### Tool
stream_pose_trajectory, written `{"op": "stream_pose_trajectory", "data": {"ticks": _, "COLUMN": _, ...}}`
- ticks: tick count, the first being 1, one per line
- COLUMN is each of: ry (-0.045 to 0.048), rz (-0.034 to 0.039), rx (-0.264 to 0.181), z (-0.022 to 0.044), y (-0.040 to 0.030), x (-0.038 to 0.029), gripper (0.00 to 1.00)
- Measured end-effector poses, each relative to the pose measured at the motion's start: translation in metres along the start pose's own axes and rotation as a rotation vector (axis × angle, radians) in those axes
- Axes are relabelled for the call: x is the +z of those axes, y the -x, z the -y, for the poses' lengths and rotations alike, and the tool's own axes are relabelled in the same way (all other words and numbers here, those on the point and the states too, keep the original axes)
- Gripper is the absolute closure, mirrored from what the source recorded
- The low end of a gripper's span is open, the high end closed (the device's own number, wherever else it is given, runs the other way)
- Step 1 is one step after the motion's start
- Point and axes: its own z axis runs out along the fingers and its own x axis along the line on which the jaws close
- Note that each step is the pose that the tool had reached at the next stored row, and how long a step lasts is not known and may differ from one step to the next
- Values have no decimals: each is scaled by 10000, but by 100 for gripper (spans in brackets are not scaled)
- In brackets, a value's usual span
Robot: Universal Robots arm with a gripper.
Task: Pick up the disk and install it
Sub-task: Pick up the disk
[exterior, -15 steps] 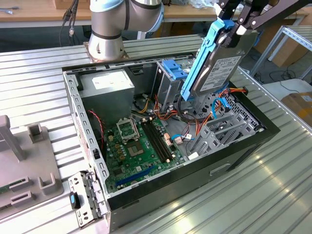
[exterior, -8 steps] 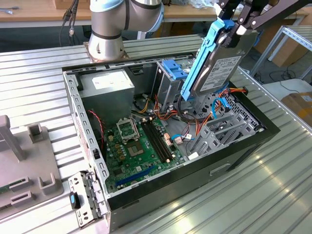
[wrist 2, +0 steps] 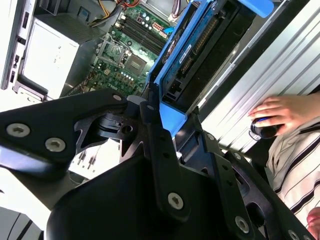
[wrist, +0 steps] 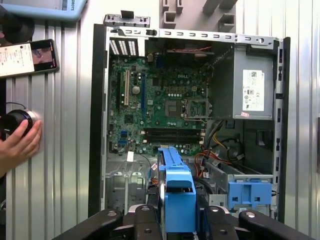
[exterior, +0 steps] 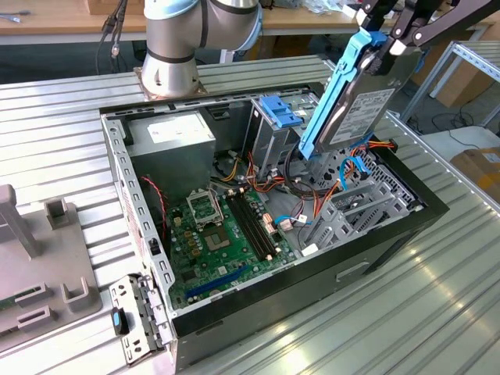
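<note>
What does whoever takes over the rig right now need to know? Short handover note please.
Gripper: shut on the disk, gripping its upper end.
Disk: in the air, tilted, over the open computer case. Its lower end is near the drive cage with the blue bracket; I cannot tell whether they touch.
Done: disk picked up.
Left: install; the disk is not seated in the case.
Note: a person's hand rests on a round black object beside the case.
</note>
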Motion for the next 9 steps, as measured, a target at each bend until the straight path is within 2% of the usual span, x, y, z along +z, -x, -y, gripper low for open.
{"op": "stream_pose_trajectory", "data": {"ticks": 3, "ry": 0, "rz": 0, "rx": 2, "z": 12, "y": -39, "x": -3, "gripper": 64}}
{"op": "stream_pose_trajectory", "data": {"ticks": 9, "ry": 0, "rz": 0, "rx": 2, "z": 14, "y": -41, "x": -4, "gripper": 64}}
